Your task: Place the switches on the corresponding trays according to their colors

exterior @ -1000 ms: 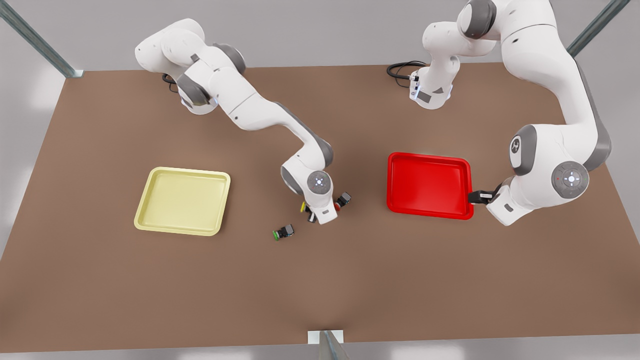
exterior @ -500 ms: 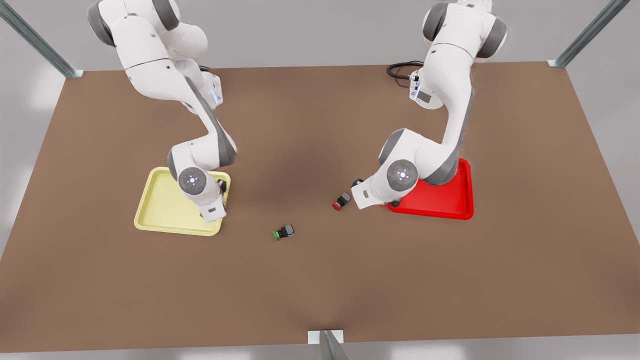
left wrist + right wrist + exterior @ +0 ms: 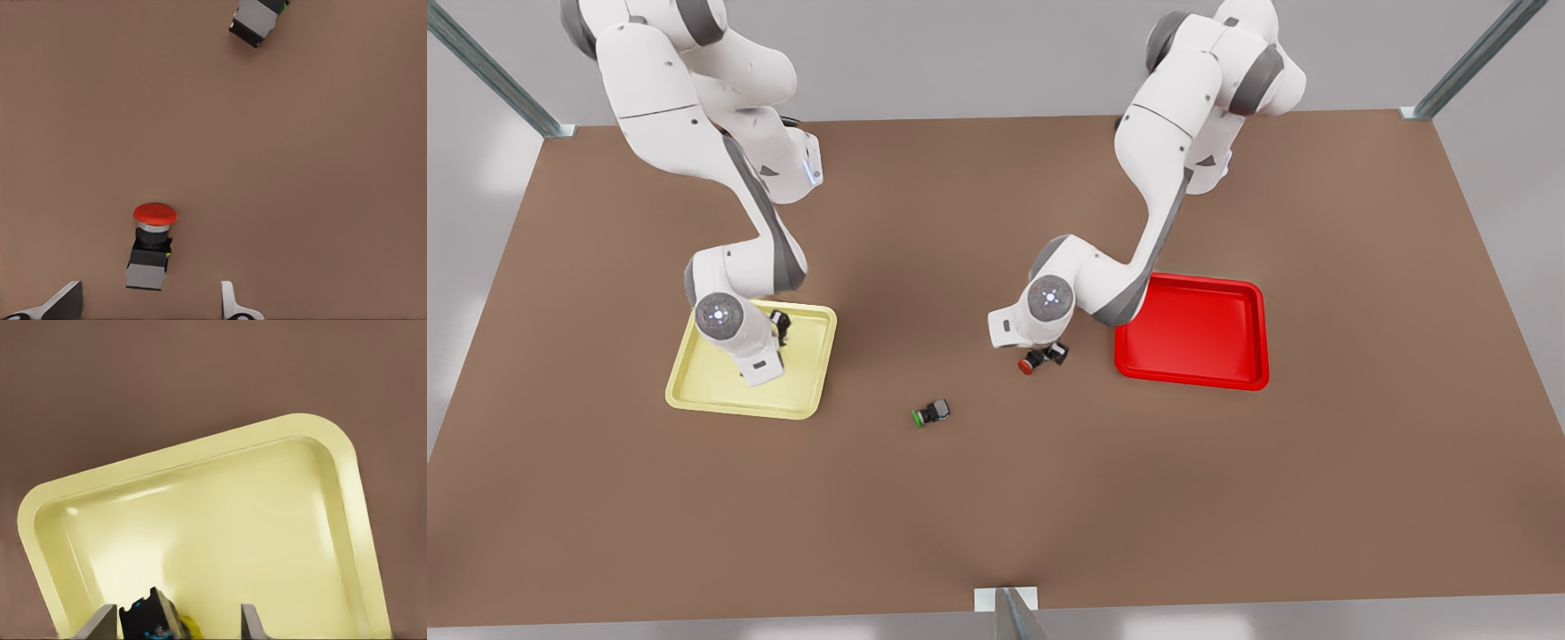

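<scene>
Green switch [image 3: 931, 412]: nearest us, lying alone on the table [image 3: 996, 498]; no tray matched it.
Red switch [image 3: 151, 245]: we saw it lying between the left claw's [image 3: 148, 301] spread fingers, near the red tray [image 3: 1192, 380], not yet in.
Yellow switch [image 3: 155, 620]: it was at the right claw [image 3: 177, 621] over the yellow tray [image 3: 200, 453]; we couldn't tell if that claw gripped it.

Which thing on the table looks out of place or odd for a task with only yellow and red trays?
The green-capped switch lies on its side on the bare table, near the red-capped switch. It matches neither the yellow tray nor the red tray. The left pincer is open above the red-capped switch; the right pincer is over the yellow tray.
</scene>
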`<state>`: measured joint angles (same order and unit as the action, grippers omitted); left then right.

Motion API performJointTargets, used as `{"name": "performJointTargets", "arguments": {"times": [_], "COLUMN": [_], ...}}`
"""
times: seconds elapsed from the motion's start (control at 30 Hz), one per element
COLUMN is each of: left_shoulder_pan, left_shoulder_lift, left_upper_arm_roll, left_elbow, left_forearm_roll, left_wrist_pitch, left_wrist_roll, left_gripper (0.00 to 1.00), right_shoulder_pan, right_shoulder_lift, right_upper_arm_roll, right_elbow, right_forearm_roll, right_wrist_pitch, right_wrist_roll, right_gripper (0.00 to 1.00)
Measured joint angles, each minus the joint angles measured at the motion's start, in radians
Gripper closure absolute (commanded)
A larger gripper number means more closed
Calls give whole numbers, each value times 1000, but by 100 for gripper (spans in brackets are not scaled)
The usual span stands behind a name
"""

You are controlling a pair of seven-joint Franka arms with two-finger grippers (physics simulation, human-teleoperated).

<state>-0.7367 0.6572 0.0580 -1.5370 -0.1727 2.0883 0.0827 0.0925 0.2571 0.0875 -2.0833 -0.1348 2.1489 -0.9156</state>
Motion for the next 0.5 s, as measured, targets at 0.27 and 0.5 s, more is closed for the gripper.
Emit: {"name": "performJointTargets", "arguments": {"times": [0.27, 0.5], "left_shoulder_pan": [1, 3], "left_shoulder_lift": [-2, 35], "left_upper_arm_roll": [3, 9], "left_elbow": [-82, -114], "left_forearm_roll": [43, 47], "left_wrist_pitch": [89, 139], "left_wrist_roll": [6, 9], "left_gripper": [0, 0], "right_shoulder_pan": [-18, -104], "right_shoulder_lift": [-236, -154], "right_upper_arm_roll": [-24, -111], "right_elbow": [306, 616], "right_forearm_roll": [12, 41], "right_wrist_pitch": [-371, -566], "right_wrist_roll": [693, 792], "right_gripper": [12, 0]}}
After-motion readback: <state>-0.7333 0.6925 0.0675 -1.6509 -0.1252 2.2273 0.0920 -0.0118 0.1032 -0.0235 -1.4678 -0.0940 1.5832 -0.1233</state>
